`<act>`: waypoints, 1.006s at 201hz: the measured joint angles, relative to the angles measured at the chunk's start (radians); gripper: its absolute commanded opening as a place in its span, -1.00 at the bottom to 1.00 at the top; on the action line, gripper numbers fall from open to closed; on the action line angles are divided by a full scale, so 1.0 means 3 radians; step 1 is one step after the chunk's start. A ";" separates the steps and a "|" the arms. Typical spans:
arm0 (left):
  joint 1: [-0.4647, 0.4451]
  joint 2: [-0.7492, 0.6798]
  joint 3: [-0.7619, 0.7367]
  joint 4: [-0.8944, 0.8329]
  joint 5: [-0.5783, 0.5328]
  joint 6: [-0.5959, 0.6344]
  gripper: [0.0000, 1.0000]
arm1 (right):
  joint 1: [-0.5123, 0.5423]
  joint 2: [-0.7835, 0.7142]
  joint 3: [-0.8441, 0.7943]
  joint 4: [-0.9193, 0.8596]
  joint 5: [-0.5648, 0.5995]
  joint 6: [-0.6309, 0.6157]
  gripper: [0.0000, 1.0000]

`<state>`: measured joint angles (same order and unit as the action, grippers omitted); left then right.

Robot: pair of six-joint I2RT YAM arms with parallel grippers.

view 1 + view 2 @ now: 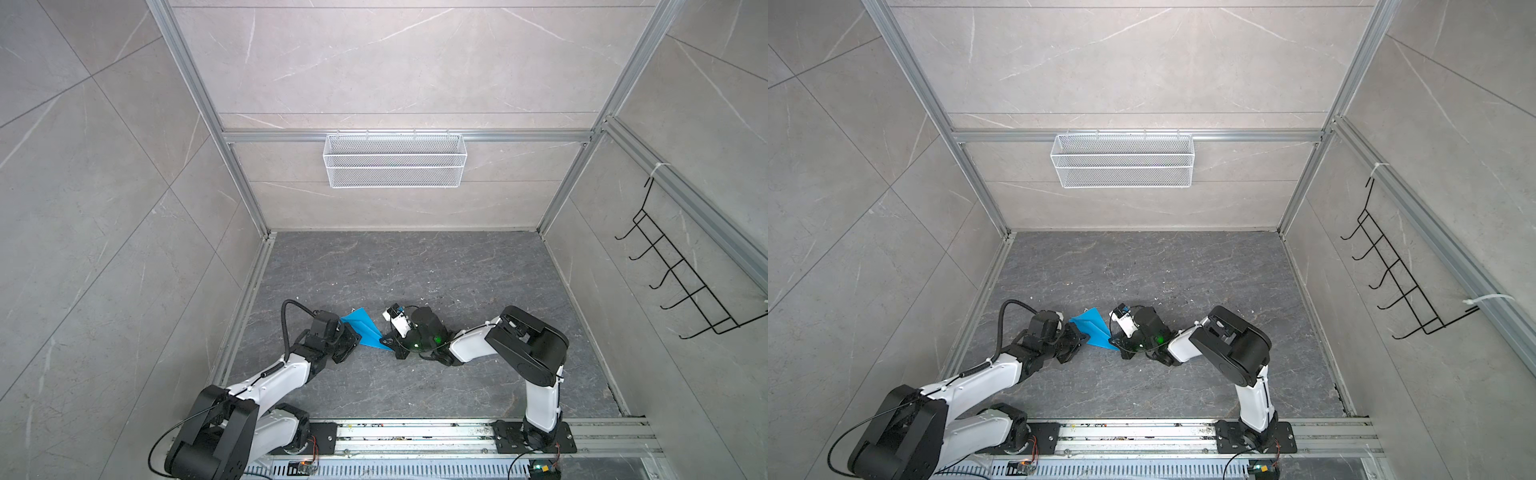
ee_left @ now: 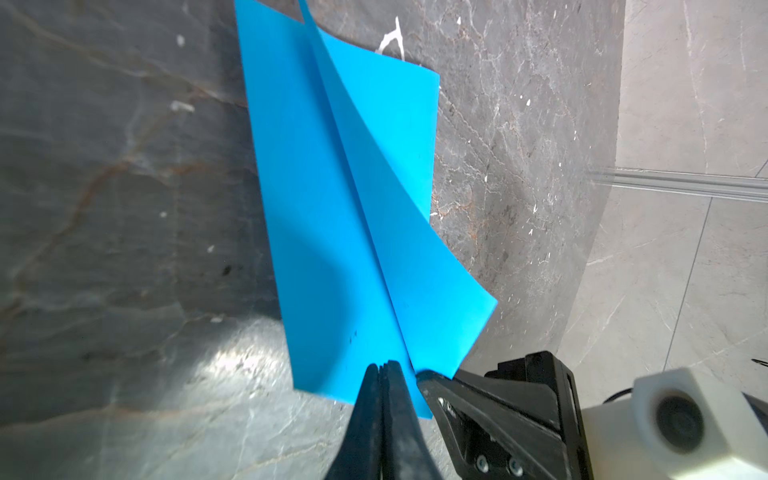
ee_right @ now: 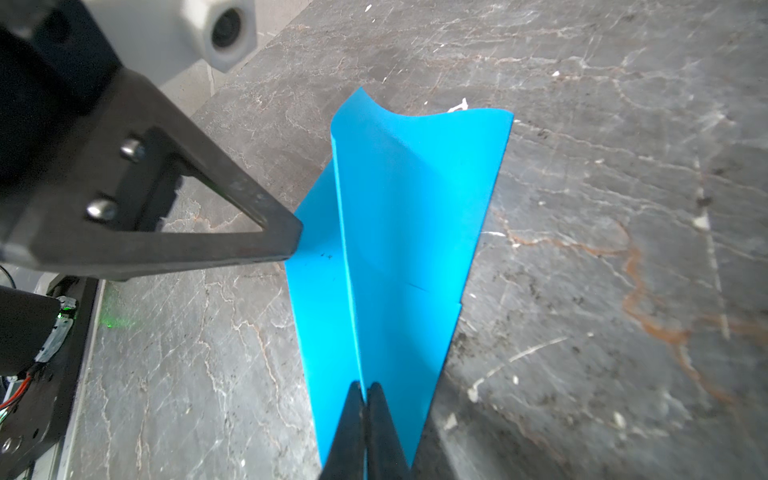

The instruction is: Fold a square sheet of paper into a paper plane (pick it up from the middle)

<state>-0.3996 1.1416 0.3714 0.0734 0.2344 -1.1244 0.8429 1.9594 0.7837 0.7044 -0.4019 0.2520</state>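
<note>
Your left fingers (image 2: pixel 370 399) are pressed together on a side flap of the thin, bright blue paper plane (image 2: pixel 332 216), just beside its centre crease. Your right fingers (image 3: pixel 353 415) are clamped on the crease itself, at the plane's narrow end. The paper plane spans the gap between the two pairs of fingers and looks lifted off the dark grey marbled desk (image 1: pixel 457 282). I cannot tell whether its wide end touches the desk.

The flap on the far side of the crease from your left fingers curls upward, so I judge the fold is not yet set. Use the right fingers as a firm anchor. Draw the left fingers outward along their flap in a slow, level stroke. Avoid pulling the two pairs apart, since thin paper gripped at two close points can tear or slip.
</note>
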 measured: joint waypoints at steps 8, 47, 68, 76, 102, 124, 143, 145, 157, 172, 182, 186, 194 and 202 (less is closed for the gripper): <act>0.0000 -0.0013 0.0023 -0.0042 -0.0003 0.0011 -0.89 | 0.0000 0.0004 0.0000 0.0000 -0.0010 0.0000 -0.91; 0.0000 0.0252 0.0156 -0.0036 0.0009 0.0058 -0.90 | 0.0000 0.0052 0.0000 0.0014 -0.0041 0.0058 -0.91; 0.0000 0.0422 0.0184 -0.0020 0.0010 0.0095 -0.91 | 0.0000 0.0052 0.0000 0.0024 -0.0048 0.0065 -0.91; 0.0000 0.0488 0.0200 -0.0001 0.0013 0.0102 -0.92 | 0.0000 0.0052 0.0000 0.0027 -0.0048 0.0072 -0.91; -0.0001 0.0651 0.0221 0.0047 0.0013 0.0118 -0.95 | 0.0000 0.0052 0.0000 0.0041 -0.0048 0.0094 -0.91; -0.0001 0.0743 0.0221 0.0050 0.0013 0.0118 -0.99 | 0.0000 0.0052 0.0000 0.0065 -0.0050 0.0140 -0.91; 0.0000 0.0779 0.0245 0.0058 0.0014 0.0117 -1.00 | -0.0006 0.0052 0.0000 0.0086 -0.0061 0.0177 -0.91; 0.0000 0.0783 0.0247 0.0060 0.0014 0.0117 -1.00 | -0.0006 0.0052 0.0000 0.0088 -0.0061 0.0183 -0.91; 0.0000 0.0797 0.0256 0.0065 0.0014 0.0116 -1.00 | -0.0014 0.0052 0.0000 0.0090 -0.0072 0.0230 -0.91; 0.0000 0.0801 0.0258 0.0065 0.0014 0.0114 -1.00 | -0.0029 0.0055 0.0000 0.0100 -0.0086 0.0299 -0.90; 0.0000 0.0802 0.0258 0.0066 0.0014 0.0114 -1.00 | -0.0041 0.0058 0.0000 0.0108 -0.0104 0.0336 -0.89; 0.0000 0.0802 0.0258 0.0066 0.0014 0.0113 -1.00 | -0.0045 0.0060 0.0000 0.0111 -0.0109 0.0355 -0.88; 0.0000 0.0802 0.0258 0.0067 0.0014 0.0113 -1.00 | -0.0050 0.0066 0.0000 0.0112 -0.0117 0.0385 -0.87; 0.0000 0.0804 0.0258 0.0070 0.0014 0.0113 -1.00 | -0.0057 0.0076 0.0000 0.0112 -0.0125 0.0409 -0.85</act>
<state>-0.3996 1.3827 0.4488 0.0944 0.2386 -1.0904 0.8257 1.9823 0.7837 0.7380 -0.4393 0.3748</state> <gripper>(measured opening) 0.056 0.066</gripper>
